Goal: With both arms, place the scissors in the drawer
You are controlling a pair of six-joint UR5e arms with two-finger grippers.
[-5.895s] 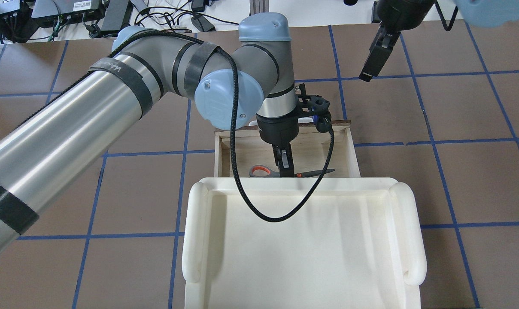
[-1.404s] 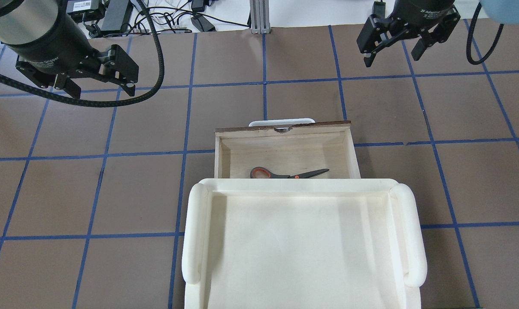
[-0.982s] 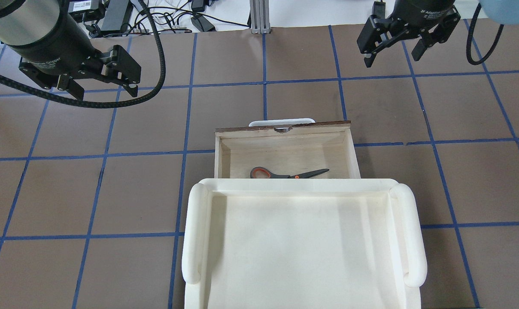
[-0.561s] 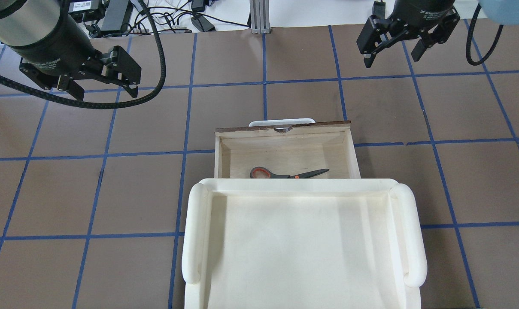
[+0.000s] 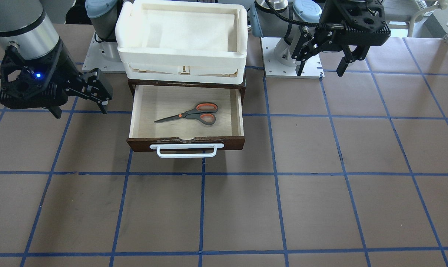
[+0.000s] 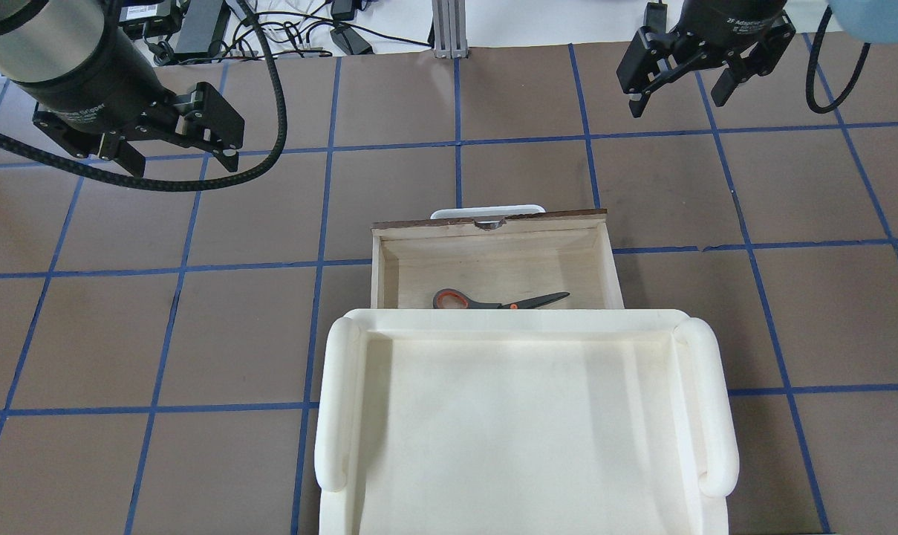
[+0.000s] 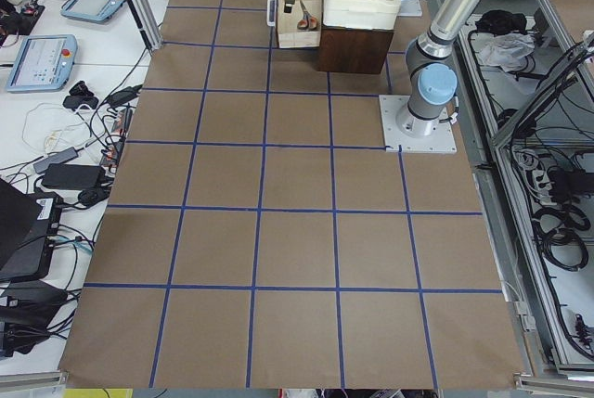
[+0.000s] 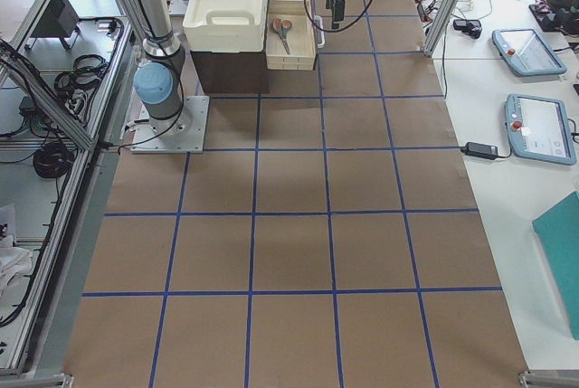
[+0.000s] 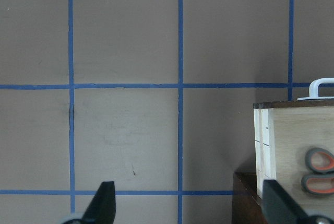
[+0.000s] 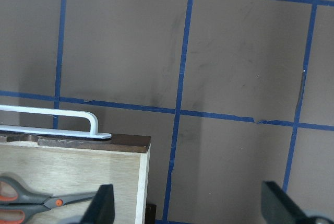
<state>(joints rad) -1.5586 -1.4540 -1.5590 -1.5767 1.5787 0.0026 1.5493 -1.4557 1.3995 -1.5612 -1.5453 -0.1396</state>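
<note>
The scissors (image 5: 194, 112) lie flat on the pale floor of the open drawer (image 5: 186, 142), blades toward the robot's right; they also show as scissors (image 6: 493, 301), scissors (image 9: 319, 169) and scissors (image 10: 31, 200). The drawer's white bar handle (image 5: 189, 150) faces away from the robot. My left gripper (image 6: 181, 163) hangs open and empty above the table, well off to the drawer's left; it is the gripper on the right in the front view. My right gripper (image 6: 675, 106), seen as right gripper (image 5: 79, 111), is open and empty, off to the drawer's right.
A white plastic tray (image 6: 523, 319) sits on the dark cabinet above the drawer and hides the drawer's rear part from overhead. Brown mats with blue tape lines cover the table. Cables and power bricks (image 6: 196, 22) lie along the far edge.
Earlier my left gripper was down in the drawer at the scissors; it has since let go and moved up and far left. The right gripper turned. Over the last second, almost nothing moved.
</note>
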